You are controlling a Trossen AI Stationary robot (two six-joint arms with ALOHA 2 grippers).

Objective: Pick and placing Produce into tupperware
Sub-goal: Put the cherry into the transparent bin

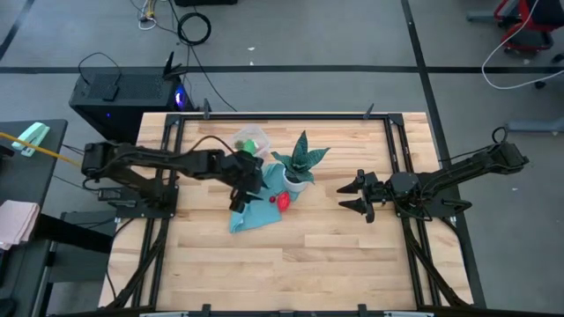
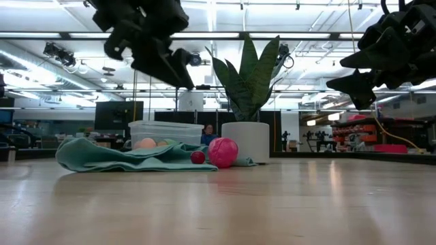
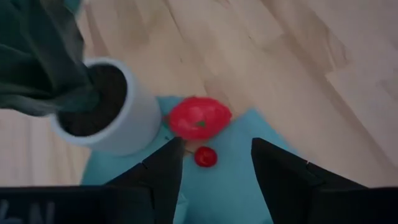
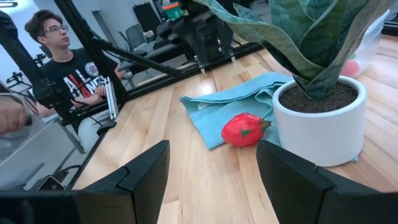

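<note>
The clear tupperware [image 1: 249, 141] [image 2: 165, 131] stands on the table behind the teal cloth and holds the orange round fruit [image 2: 147, 143] and the green one [image 1: 249, 146]. The larger red fruit [image 1: 284, 201] [image 3: 199, 118] [image 4: 245, 129] and the tiny pinkish-red one [image 3: 205, 156] [image 2: 197, 157] lie on the cloth's edge beside the pot. My left gripper [image 1: 247, 180] [image 3: 214, 168] is open and hovers above the cloth; the tiny fruit shows between its fingers, well below them. My right gripper [image 1: 357, 195] [image 4: 214, 177] is open and raised, to the right of the plant.
The teal cloth [image 1: 256, 210] [image 2: 116, 155] lies crumpled on the table, left of centre. A spiky green plant in a white pot [image 1: 300, 167] [image 4: 320, 124] stands close to the red fruit. Bare wood lies toward the near edge. A person [image 4: 68, 62] sits beyond the table.
</note>
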